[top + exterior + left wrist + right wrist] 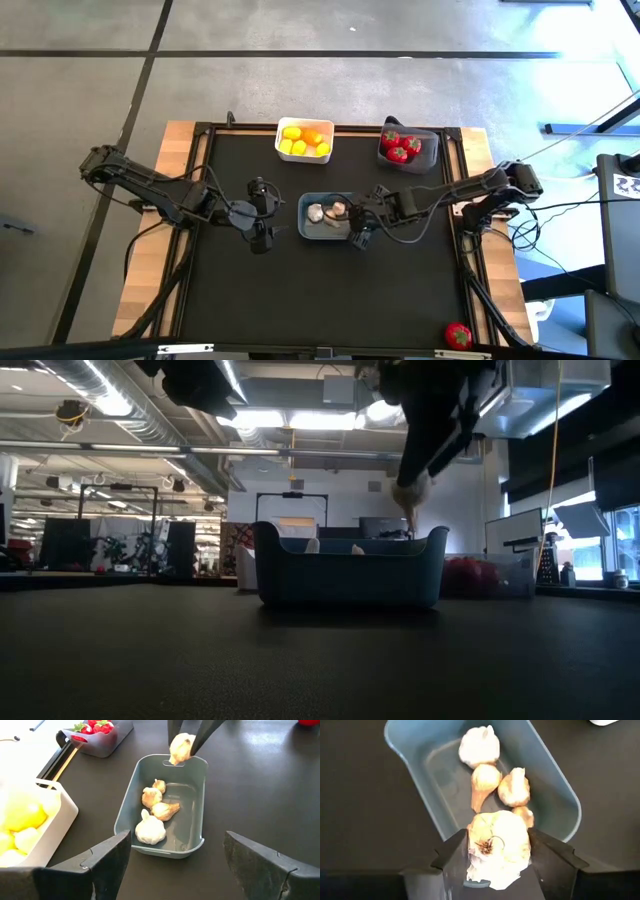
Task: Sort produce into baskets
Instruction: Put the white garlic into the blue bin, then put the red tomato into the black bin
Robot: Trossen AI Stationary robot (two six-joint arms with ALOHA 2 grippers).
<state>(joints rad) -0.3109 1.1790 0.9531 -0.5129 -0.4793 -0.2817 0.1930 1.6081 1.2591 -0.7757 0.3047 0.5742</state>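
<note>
The blue-grey basket (303, 216) stands at the table's middle, and several whitish garlic bulbs (150, 831) lie on its floor. My right gripper (500, 865) hangs over the basket's right end (192, 762), shut on another garlic bulb (497, 845). That bulb also shows in the low view (408, 495), above the basket's rim. My left gripper (177, 865) waits open just left of the basket with nothing between its fingers. The white basket (281, 130) holds yellow and orange pieces. The dark grey basket (432, 152) holds red ones. My right gripper pinches the garlic bulb between its two fingers (455, 860), one on each of the bulb's opposite sides (522, 845). The fingers slant down from above, coming from the table's right. The bulb hangs clear above the basket's right end, its root end toward the wrist camera.
One red piece (458, 335) lies at the table's near right corner. The white and dark grey baskets stand along the far edge. Bare black mat (330, 290) stretches between the blue-grey basket and the near edge.
</note>
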